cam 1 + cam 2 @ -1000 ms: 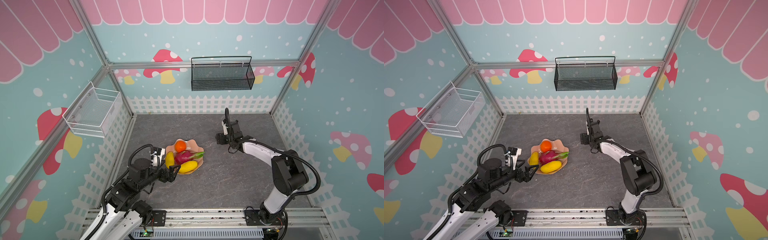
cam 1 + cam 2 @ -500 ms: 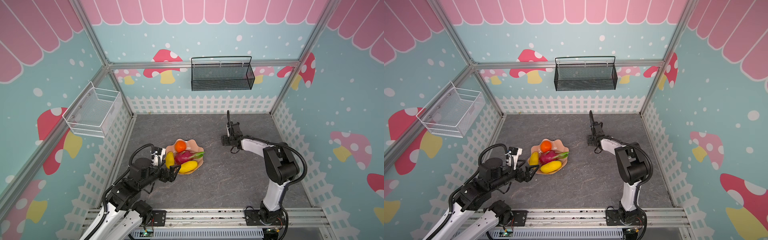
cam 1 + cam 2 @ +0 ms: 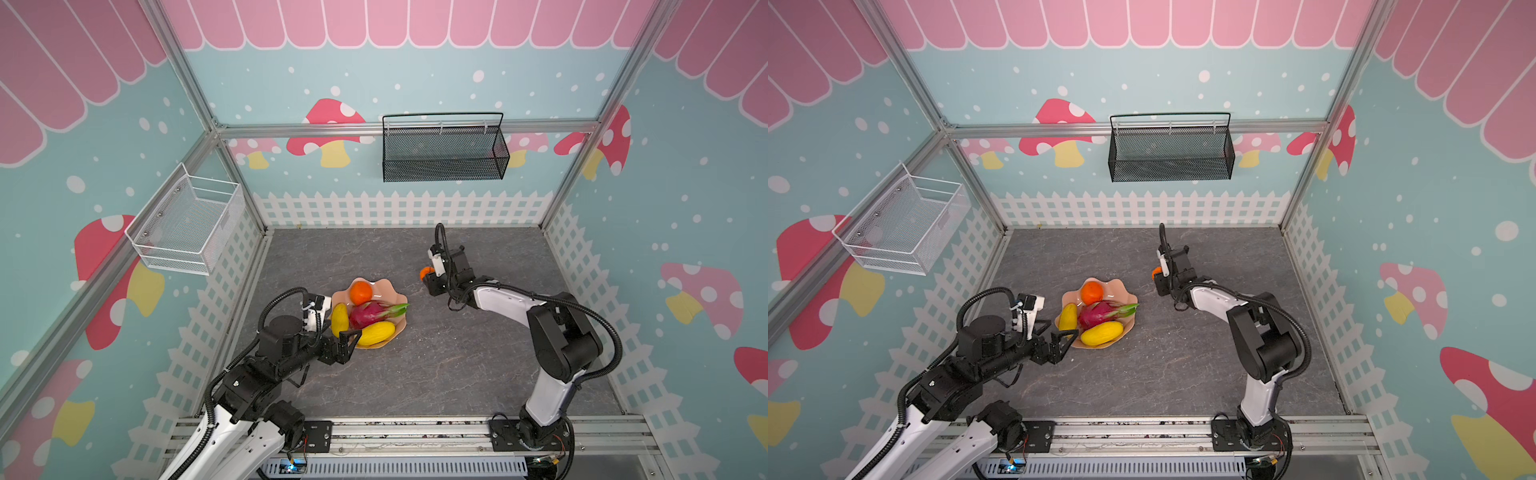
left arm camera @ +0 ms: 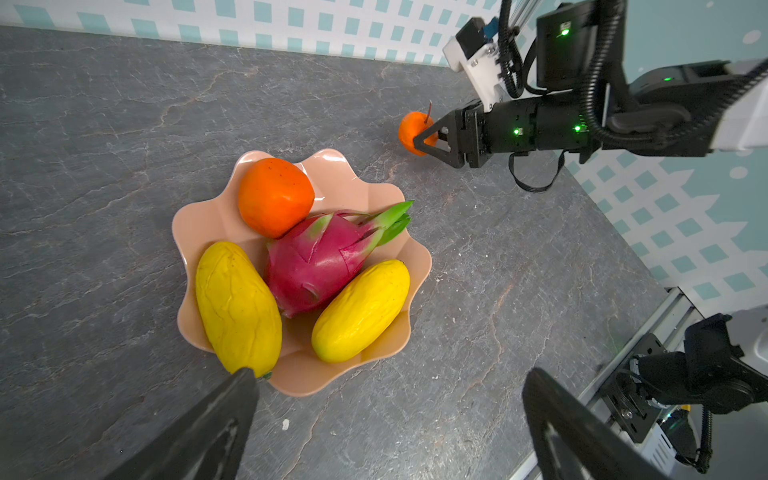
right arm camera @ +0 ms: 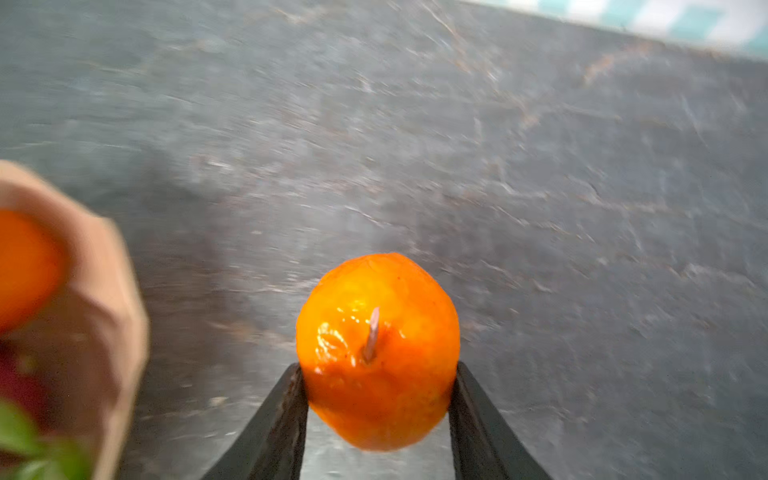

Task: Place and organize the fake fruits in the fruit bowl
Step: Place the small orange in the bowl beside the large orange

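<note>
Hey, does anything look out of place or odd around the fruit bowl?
Only the small orange fruit is outside the fruit bowl, clamped in the right gripper. The other four fruits sit inside; nothing looks spilled or damaged.

Open tabletop (image 3: 436, 353) beside fruit bowl (image 3: 386, 289)

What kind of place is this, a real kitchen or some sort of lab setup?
Likely a staged robot test cell: printed mushroom wall panels on an aluminium frame, and a robot arm mounted on a front rail.
</note>
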Robot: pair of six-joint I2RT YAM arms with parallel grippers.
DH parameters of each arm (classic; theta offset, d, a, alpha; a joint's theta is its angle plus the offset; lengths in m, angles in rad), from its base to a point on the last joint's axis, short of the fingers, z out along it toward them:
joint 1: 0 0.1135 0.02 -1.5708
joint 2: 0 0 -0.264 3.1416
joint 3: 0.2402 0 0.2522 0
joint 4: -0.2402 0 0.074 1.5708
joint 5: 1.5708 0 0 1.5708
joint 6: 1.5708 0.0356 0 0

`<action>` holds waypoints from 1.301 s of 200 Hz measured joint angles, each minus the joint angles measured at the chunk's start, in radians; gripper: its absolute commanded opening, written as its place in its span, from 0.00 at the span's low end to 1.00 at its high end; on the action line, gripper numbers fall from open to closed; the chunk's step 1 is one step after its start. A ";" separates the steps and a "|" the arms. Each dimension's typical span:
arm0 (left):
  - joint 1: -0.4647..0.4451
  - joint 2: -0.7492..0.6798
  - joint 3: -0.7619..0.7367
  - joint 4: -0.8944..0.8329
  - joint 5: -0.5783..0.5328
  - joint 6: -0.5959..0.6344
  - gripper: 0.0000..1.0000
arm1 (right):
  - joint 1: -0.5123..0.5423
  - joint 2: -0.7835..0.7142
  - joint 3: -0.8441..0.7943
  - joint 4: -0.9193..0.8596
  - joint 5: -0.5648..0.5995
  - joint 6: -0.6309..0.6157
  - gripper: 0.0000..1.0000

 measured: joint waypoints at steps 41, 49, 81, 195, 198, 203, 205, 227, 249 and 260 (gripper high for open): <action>0.003 -0.001 0.000 0.000 0.000 0.000 1.00 | 0.128 -0.040 0.007 0.064 -0.125 0.008 0.49; 0.003 -0.002 0.000 0.000 0.000 0.000 1.00 | 0.133 -0.027 0.018 0.058 -0.142 0.007 0.50; 0.003 -0.010 0.000 0.000 0.000 0.000 1.00 | 0.153 0.049 0.073 0.031 -0.167 0.005 0.51; 0.003 -0.013 0.000 0.000 0.000 0.000 1.00 | 0.191 0.143 0.149 -0.043 -0.157 -0.017 0.59; 0.003 -0.013 0.000 0.000 0.000 0.000 1.00 | 0.191 0.144 0.149 -0.046 -0.157 -0.018 0.59; 0.003 -0.013 0.000 0.000 0.000 0.000 1.00 | 0.192 0.145 0.149 -0.049 -0.155 -0.019 0.59; 0.003 -0.013 0.000 0.000 0.000 0.000 1.00 | 0.192 0.145 0.149 -0.050 -0.155 -0.019 0.59; 0.003 -0.013 0.000 0.000 0.000 0.000 1.00 | 0.196 0.146 0.150 -0.058 -0.151 -0.021 0.60; 0.003 -0.013 0.000 0.000 0.000 0.000 1.00 | 0.196 0.149 0.162 -0.069 -0.150 -0.027 0.66; 0.003 -0.013 0.000 0.000 0.000 0.000 1.00 | 0.197 0.149 0.167 -0.072 -0.149 -0.029 0.69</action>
